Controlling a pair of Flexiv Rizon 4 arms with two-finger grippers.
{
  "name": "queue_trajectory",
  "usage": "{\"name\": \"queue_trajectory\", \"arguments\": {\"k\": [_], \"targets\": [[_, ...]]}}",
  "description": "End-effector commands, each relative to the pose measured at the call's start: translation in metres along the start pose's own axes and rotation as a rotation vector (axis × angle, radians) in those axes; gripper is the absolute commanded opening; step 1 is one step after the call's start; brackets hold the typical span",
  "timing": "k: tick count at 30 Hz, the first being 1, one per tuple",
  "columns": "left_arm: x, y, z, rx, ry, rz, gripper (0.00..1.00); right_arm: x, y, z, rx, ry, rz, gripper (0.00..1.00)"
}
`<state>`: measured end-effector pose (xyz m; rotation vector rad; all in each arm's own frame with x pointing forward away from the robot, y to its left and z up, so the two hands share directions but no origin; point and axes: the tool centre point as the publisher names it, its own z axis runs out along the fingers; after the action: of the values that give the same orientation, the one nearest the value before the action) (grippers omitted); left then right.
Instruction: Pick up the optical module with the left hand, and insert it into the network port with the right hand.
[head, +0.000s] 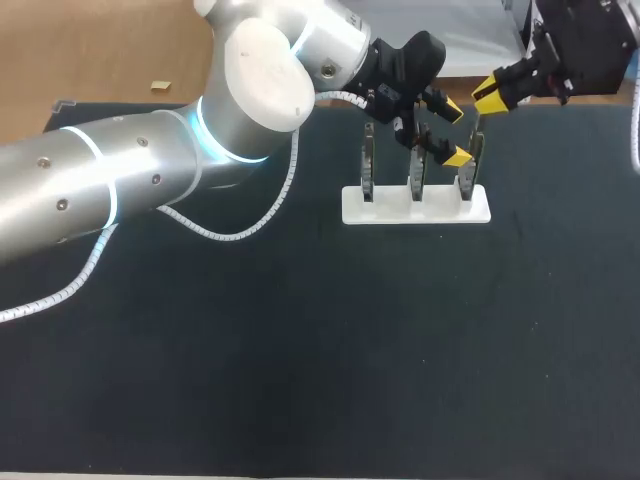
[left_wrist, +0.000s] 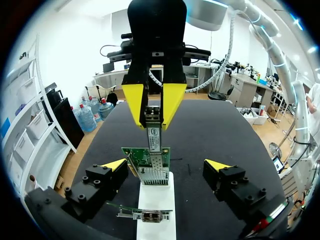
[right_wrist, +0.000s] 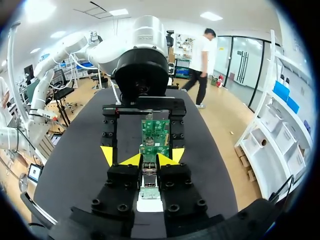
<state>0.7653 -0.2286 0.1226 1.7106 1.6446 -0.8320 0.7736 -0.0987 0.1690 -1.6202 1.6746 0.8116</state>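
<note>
Two pincers face each other over the white stand (head: 415, 208) on the dark table (head: 300, 350), where three circuit boards (head: 416, 182) stand upright in a row. The right pincer (left_wrist: 153, 107) is closed on the optical module (left_wrist: 154, 131). Its two yellow-tipped fingers (left_wrist: 135, 102) press the module's upper end from either side, and the module hangs straight down below them. The module's lower end touches the top of the end board (left_wrist: 145, 156), just above the network port (left_wrist: 152, 173); whether it has entered the port cannot be told. The left pincer (left_wrist: 166, 165) is spread wide and grips nothing, with that same board standing between its fingers. A second board (left_wrist: 142, 215) sits behind the left pincer's tips, nearer its wrist.
</note>
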Motion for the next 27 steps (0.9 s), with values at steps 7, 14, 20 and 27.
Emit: {"name": "queue_trajectory", "arguments": {"k": [7, 14, 20, 27], "targets": [[-0.0012, 0.0021, 0.0007, 0.003, 0.006, -0.002, 1.00, 0.0021, 0.0008, 0.0015, 0.000, 0.005, 0.006, 0.00], [-0.0012, 0.0021, 0.0007, 0.003, 0.006, -0.002, 1.00, 0.0053, 0.0007, 0.0030, 0.004, 0.005, 0.019, 0.00], [-0.0012, 0.0021, 0.0007, 0.003, 0.006, -0.002, 1.00, 0.0063, -0.0002, 0.0041, 0.005, 0.001, 0.023, 0.00], [-0.0012, 0.0021, 0.0007, 0.003, 0.006, -0.002, 1.00, 0.0095, -0.0001, 0.0072, -0.004, 0.004, 0.034, 0.00]]}}
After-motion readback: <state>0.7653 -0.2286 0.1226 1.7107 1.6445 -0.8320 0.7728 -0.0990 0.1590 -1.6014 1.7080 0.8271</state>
